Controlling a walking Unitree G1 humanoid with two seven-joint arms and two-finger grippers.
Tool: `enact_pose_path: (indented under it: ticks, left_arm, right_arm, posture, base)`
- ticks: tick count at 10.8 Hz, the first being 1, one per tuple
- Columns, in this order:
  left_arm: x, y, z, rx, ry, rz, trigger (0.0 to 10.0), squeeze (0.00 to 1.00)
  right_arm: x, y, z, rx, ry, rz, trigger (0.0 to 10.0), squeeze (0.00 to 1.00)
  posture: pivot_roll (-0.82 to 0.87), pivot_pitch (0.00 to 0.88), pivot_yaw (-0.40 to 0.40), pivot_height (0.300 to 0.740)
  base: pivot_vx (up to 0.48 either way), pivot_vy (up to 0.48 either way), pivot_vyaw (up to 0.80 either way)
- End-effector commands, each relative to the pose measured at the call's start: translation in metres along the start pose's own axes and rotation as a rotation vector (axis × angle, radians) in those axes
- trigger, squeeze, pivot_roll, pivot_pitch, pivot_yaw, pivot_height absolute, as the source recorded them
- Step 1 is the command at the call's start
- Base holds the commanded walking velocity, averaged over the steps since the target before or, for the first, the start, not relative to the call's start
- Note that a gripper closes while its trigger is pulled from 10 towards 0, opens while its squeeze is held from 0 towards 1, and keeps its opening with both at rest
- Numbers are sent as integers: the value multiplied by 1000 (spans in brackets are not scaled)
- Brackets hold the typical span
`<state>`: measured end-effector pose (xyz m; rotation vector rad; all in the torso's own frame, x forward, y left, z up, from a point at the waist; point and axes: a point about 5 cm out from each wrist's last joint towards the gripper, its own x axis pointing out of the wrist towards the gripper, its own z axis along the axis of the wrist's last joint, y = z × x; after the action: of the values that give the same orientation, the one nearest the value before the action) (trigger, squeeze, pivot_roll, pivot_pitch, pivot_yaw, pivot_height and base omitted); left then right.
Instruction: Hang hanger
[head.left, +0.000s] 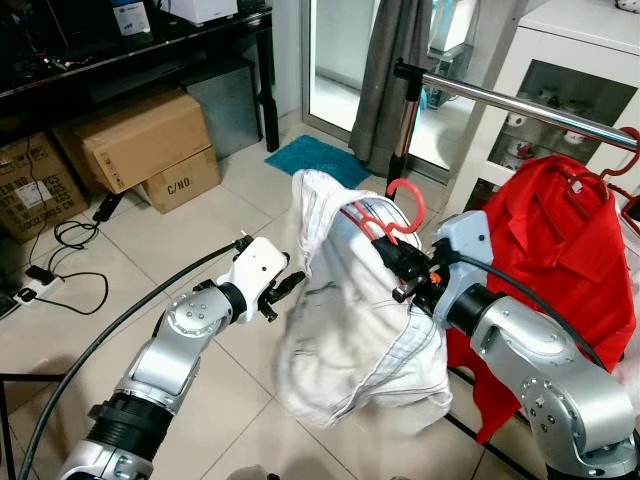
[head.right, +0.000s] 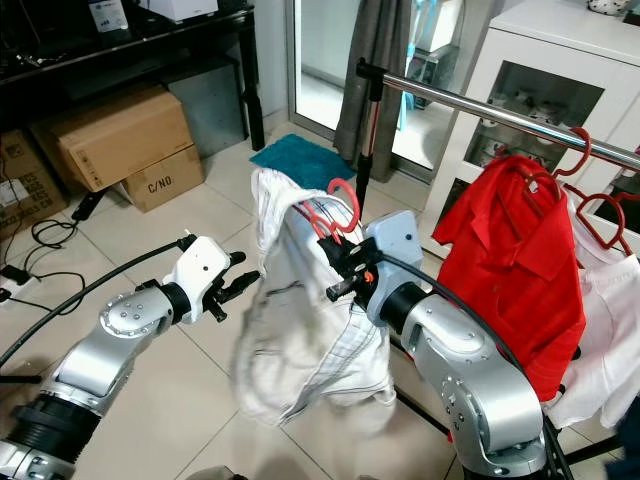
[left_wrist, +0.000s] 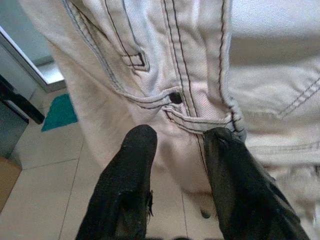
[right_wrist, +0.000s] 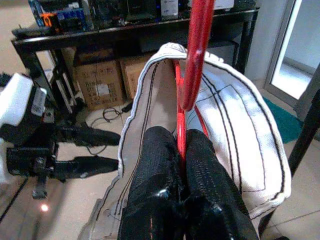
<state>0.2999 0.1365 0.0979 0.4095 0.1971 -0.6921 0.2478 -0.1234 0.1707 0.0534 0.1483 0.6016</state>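
Observation:
A red hanger (head.left: 408, 206) carries a white garment with dark stitching (head.left: 350, 320). My right gripper (head.left: 396, 252) is shut on the hanger's neck just below the hook (right_wrist: 196, 50), holding it up in front of me. The garment droops down from it. My left gripper (head.left: 288, 288) is open, its fingers (left_wrist: 131, 165) pointing at the garment's left side and close to the cloth. The chrome clothes rail (head.left: 520, 105) runs above and to the right, higher than the hanger's hook. A red shirt (head.left: 548, 240) hangs on it.
The rail's upright post (head.left: 406, 125) stands just behind the hanger. A white cabinet (head.left: 560, 60) is behind the rail. Cardboard boxes (head.left: 150, 145) sit under a black table (head.left: 140, 50) at the left. Cables (head.left: 60, 250) lie on the tiled floor. A teal mat (head.left: 315, 158) lies by the glass door.

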Motion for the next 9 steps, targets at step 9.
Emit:
enact_pose_path:
  ticks: [9]
  left_arm:
    - [2,14,-4,-19,-32,47,0,0]
  right_arm:
    - [-1,6,21,17,-113,49,0,0]
  posture:
    - [-42,0,9,740]
  base:
    - [0,0,0]
